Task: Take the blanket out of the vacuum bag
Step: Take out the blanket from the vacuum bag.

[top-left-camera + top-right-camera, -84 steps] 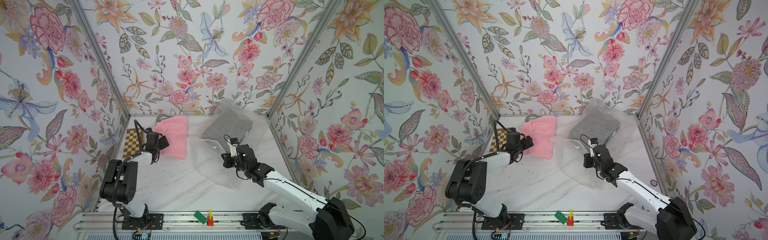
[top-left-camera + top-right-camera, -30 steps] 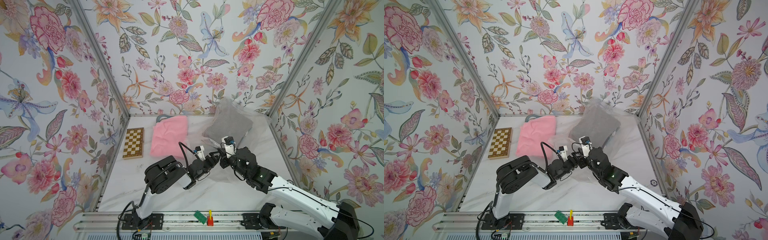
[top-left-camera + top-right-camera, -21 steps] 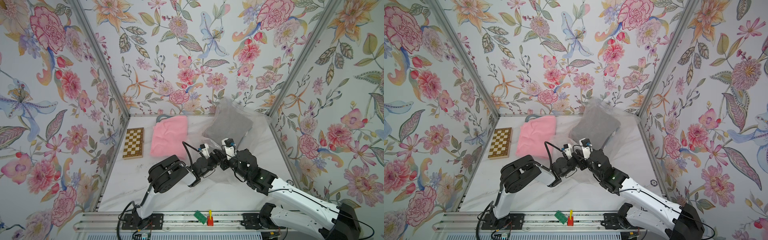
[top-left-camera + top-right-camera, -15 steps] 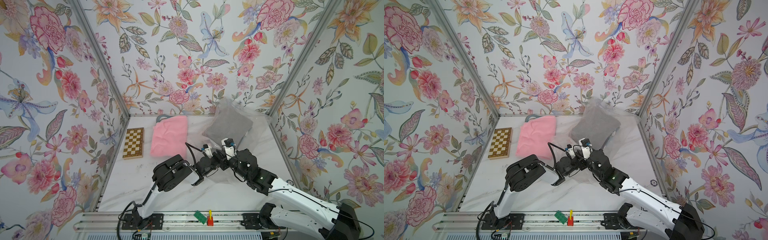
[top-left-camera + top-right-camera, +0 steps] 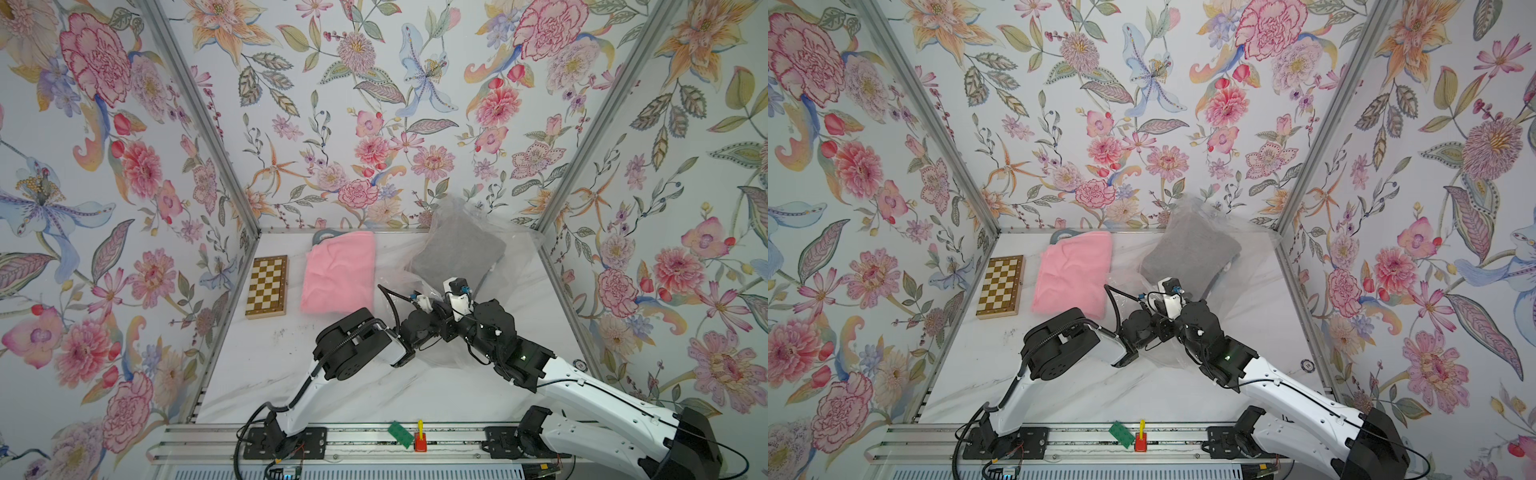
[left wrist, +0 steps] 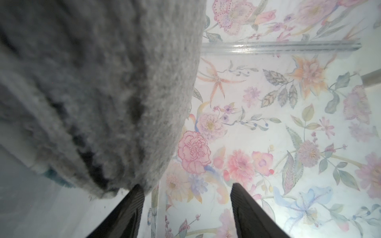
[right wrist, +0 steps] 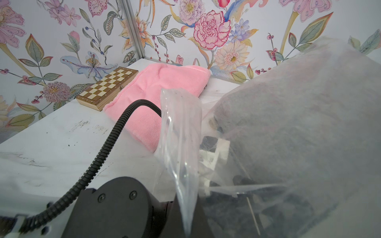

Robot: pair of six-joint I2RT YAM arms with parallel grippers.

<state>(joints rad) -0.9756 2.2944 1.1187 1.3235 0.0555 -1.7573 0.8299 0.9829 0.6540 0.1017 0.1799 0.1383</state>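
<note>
Across both top views: white marbled tabletop (image 5: 291, 374), floral-papered walls (image 5: 1142, 104) on three sides. Inside the vacuum bag (image 5: 519, 249), right of centre: grey blanket (image 5: 455, 253); pink blanket (image 5: 338, 272) and chessboard (image 5: 267, 286) to its left. Only my left wrist view shows the left gripper (image 6: 185, 185) spread open beside the grey blanket. The right gripper (image 5: 437, 309) is closed, pinching bag film.

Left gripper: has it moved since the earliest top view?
Yes. The left gripper has swung away from the chessboard, across the pink blanket, to the vacuum bag's mouth by the grey blanket, fingers open.
</note>
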